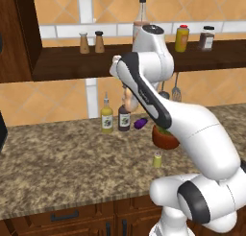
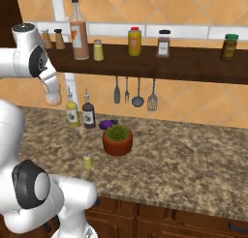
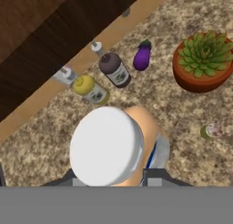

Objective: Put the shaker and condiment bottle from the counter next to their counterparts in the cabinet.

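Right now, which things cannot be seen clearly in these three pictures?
- Gripper fingers: hand view, covered by the condiment bottle cap and the bottom edge.
- Condiment bottle label: left base view, behind the arm.
- Shaker top: too small in both base views.
- Cabinet: right end cut off, right base view.

Open shelf (image 2: 193,67) space lies between the small shaker (image 2: 98,50) and the yellow bottle (image 2: 134,41). Hanging utensils (image 2: 138,93) crowd the gap below, above the potted plant (image 2: 117,139).
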